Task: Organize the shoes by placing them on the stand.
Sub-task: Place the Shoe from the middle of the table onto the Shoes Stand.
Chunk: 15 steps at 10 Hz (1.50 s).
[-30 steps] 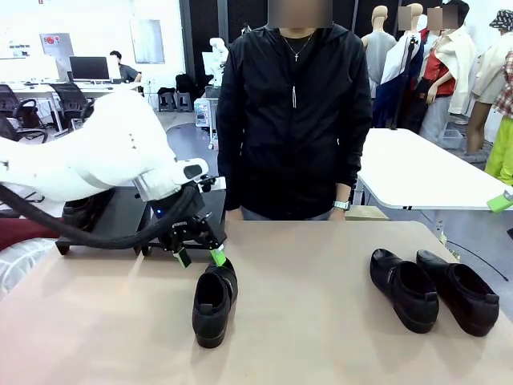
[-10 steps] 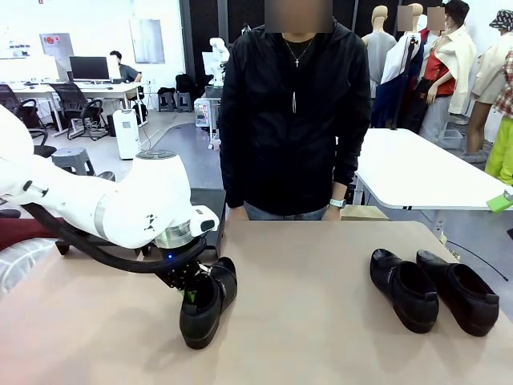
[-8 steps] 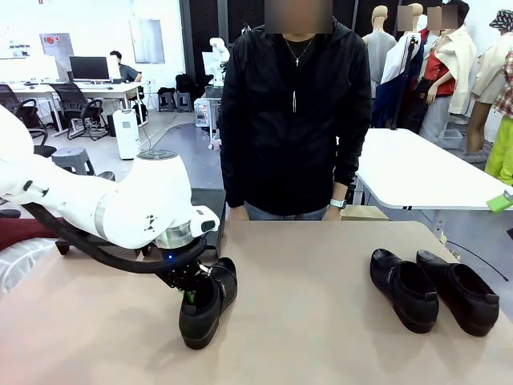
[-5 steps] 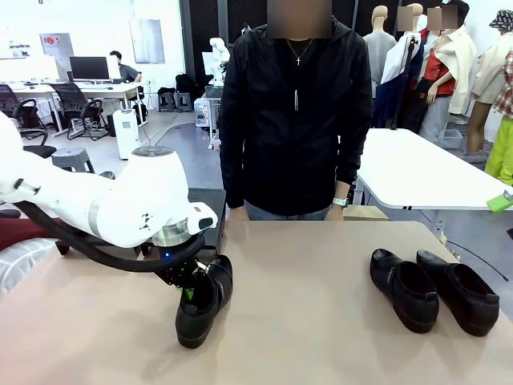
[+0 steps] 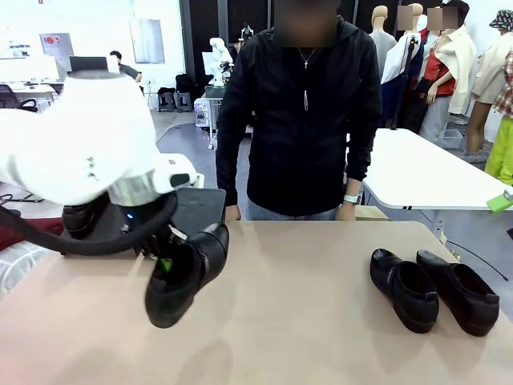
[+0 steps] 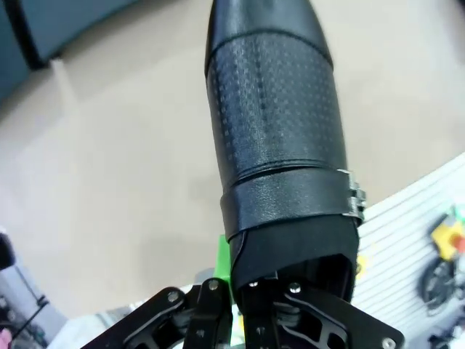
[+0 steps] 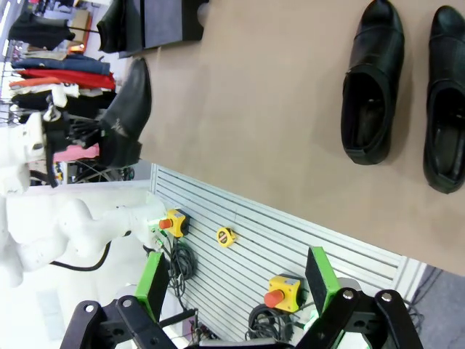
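My left fingers (image 5: 164,263) are closed on a black slip-on shoe (image 5: 186,277). They grip it at the heel end, with one green pad against its side. In the left wrist view the shoe points away from me, with the strap across its top nearest and the glossy toe farthest. The shoe hangs in the air above the bench (image 5: 304,337), tilted, the toe pointing to the far side of the bench. It is near the left end of the bench, just in front of the stand (image 5: 200,210).

The stand is at the far left edge of the bench. A second shoe (image 5: 80,218) sits on its left panel, partly hidden behind my arm. The right panel is bare.

My right fingers (image 7: 320,273) are spread wide and hold nothing. They hang off my side of the bench, well apart from every shoe. The other pair of shoes (image 5: 433,290) lies side by side on the right part of the bench, close together. A person (image 5: 304,112) in a black jacket stands at the far side, both hands down at the bench edge.
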{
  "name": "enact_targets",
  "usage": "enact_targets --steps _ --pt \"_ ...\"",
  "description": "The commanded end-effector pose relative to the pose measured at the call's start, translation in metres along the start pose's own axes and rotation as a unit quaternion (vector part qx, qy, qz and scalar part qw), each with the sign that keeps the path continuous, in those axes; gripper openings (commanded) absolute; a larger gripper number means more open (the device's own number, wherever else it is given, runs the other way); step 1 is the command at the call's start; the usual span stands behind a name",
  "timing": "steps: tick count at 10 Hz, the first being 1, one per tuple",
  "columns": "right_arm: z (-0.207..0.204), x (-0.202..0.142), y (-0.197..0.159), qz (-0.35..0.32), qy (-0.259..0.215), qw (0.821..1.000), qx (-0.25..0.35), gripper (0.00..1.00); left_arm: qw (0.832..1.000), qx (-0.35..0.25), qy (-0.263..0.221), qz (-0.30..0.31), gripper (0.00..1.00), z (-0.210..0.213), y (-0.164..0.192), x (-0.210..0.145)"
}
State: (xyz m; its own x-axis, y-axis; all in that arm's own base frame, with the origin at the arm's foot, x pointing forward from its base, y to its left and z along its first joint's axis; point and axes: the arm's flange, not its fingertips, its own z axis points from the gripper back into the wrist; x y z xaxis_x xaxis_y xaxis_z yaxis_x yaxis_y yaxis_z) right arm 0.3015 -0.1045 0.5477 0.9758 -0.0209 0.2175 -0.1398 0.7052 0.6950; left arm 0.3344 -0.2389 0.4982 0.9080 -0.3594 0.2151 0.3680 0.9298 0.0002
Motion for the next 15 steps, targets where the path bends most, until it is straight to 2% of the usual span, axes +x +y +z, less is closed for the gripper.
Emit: enact_targets --steps 1,2,3,4,7,8,9,10,11,12,14,15 --pt "0.002 0.002 0.002 0.011 -0.003 1.000 0.017 1.00 0.999 0.017 -0.018 -0.044 0.00 0.018 0.029 -0.014" --pt "0.002 0.002 0.002 0.011 -0.003 1.000 0.017 1.00 0.999 0.015 -0.028 -0.041 0.00 0.024 0.037 -0.015" --pt "0.002 0.002 0.002 0.011 -0.003 1.000 0.017 1.00 0.999 -0.017 -0.020 -0.047 0.00 0.027 0.034 -0.013" --pt "0.002 0.002 0.002 0.011 -0.003 1.000 0.017 1.00 0.999 0.013 -0.015 -0.033 0.00 0.030 0.021 -0.015" --pt "0.002 0.002 0.002 0.011 -0.003 1.000 0.017 1.00 0.999 0.010 -0.014 -0.041 0.00 0.030 0.027 -0.015" --pt "0.002 0.002 0.002 0.011 -0.003 1.000 0.017 1.00 0.998 0.019 -0.057 -0.017 0.00 0.034 0.038 0.000" --pt "0.002 0.002 0.002 0.011 -0.003 1.000 0.017 1.00 0.989 0.011 -0.125 0.073 0.00 0.049 0.085 0.021" --pt "0.002 0.002 0.002 0.011 -0.003 1.000 0.017 1.00 0.976 0.017 -0.159 0.150 0.00 0.058 0.131 0.034" --pt "0.002 0.002 0.002 0.011 -0.003 1.000 0.017 1.00 0.970 -0.009 -0.174 0.170 0.00 0.058 0.167 0.049" --pt "0.002 0.002 0.002 0.011 -0.003 1.000 0.017 1.00 0.967 -0.036 -0.200 0.156 0.00 0.052 0.206 0.072" --pt "0.002 0.002 0.002 0.011 -0.003 1.000 0.017 1.00 0.957 -0.003 -0.225 0.185 0.00 0.020 0.270 0.123" --pt "0.002 0.002 0.002 0.011 -0.003 1.000 0.017 1.00 0.959 0.015 -0.214 0.187 0.00 0.007 0.290 0.139"
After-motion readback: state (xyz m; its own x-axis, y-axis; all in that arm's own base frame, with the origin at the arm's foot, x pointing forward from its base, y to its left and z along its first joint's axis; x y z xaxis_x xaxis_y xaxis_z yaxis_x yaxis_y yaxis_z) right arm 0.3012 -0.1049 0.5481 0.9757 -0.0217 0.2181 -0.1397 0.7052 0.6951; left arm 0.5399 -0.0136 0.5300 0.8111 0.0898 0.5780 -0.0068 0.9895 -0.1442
